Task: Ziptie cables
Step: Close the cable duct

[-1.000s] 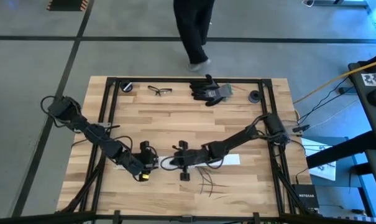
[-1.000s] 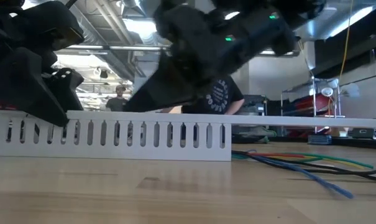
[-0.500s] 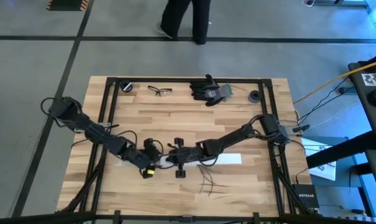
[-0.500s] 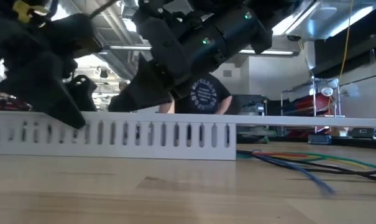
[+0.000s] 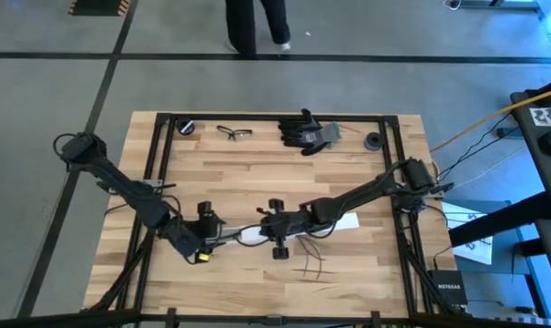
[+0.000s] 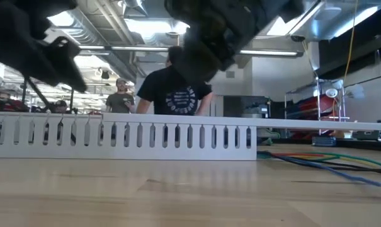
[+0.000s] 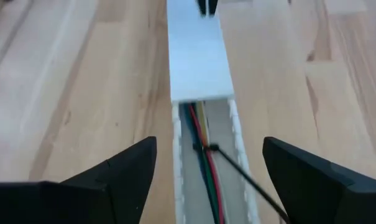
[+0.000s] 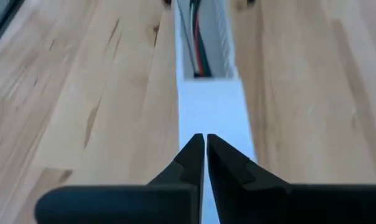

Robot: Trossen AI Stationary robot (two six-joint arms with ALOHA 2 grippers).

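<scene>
Your two arms meet over the near middle of the pale, plank-grained wooden surface (image 5: 257,173), along a long white plastic duct (image 6: 121,135) whose side wall is cut into a comb of narrow upright slots. In the left wrist view your left pincer (image 7: 203,180) is released, its two dark wedge-shaped fingers spread wide to either side of the uncovered stretch of the duct. Inside that open channel lie the cables (image 7: 201,163), thin smooth wires in green, red and dark tones running lengthwise, with a thin black strand crossing them at an angle and leading out over the duct wall. A flat, smooth white lid (image 7: 198,59) covers the duct beyond that point. Your right pincer (image 8: 205,163) is clenched, its pointed black tips pressed together over the lid. More loose cables lie splayed on the wood nearer the front edge, seen from above. At the far edge rest black gloves (image 5: 304,131) and safety glasses (image 5: 233,133).
</scene>
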